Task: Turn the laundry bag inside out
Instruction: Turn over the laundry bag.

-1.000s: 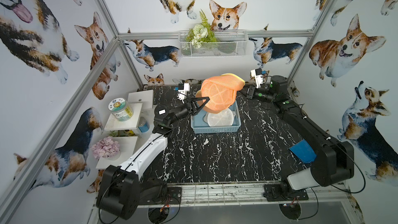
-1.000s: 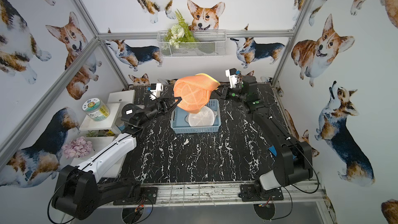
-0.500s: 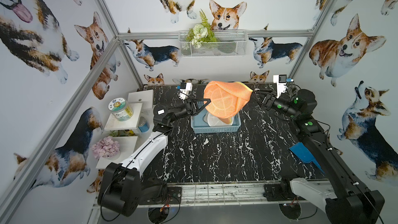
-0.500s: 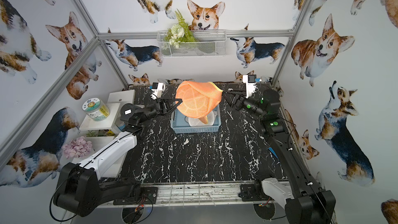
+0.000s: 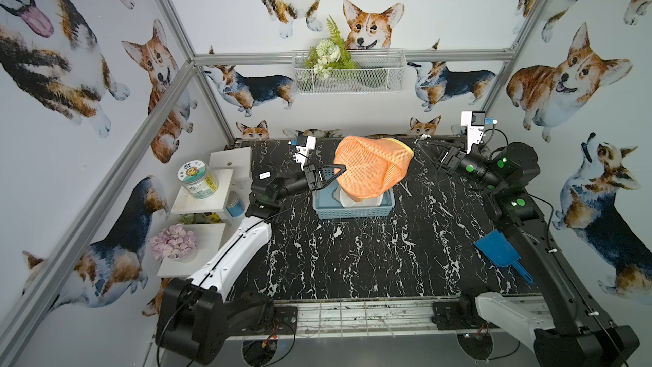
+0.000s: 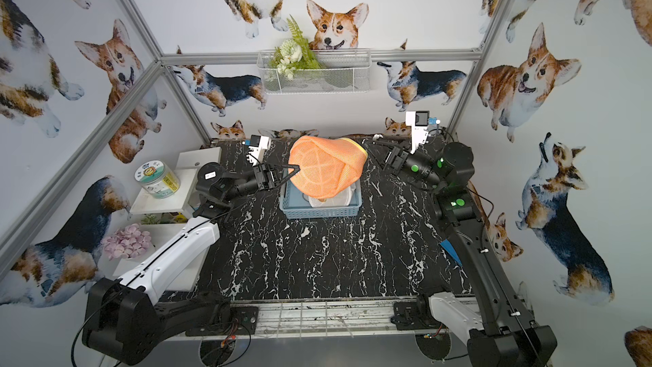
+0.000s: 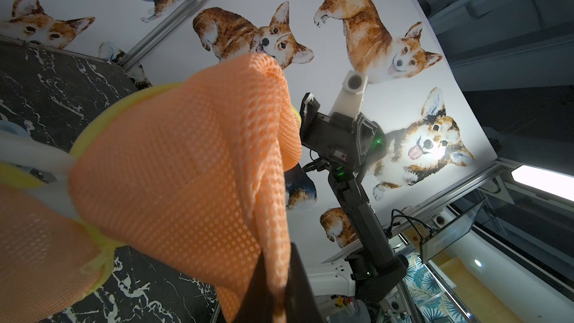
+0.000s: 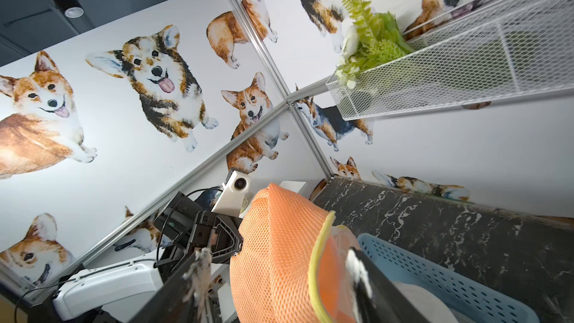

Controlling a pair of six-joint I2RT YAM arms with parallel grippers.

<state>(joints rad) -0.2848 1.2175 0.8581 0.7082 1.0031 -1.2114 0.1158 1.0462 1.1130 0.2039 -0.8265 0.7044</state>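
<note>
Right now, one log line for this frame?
left gripper: shut on bag | right gripper: open, beside bag rim | bag: held over basket

Blue basket (image 5: 352,210), green-lidded jar (image 5: 197,180), blue scoop (image 5: 495,248), pink flowers (image 5: 173,241).

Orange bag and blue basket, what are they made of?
The bag looks like soft mesh cloth, probably synthetic: tiny holes all over, floppy folds. The basket looks like stiff matte plastic: straight walls with rows of moulded slots.
</note>
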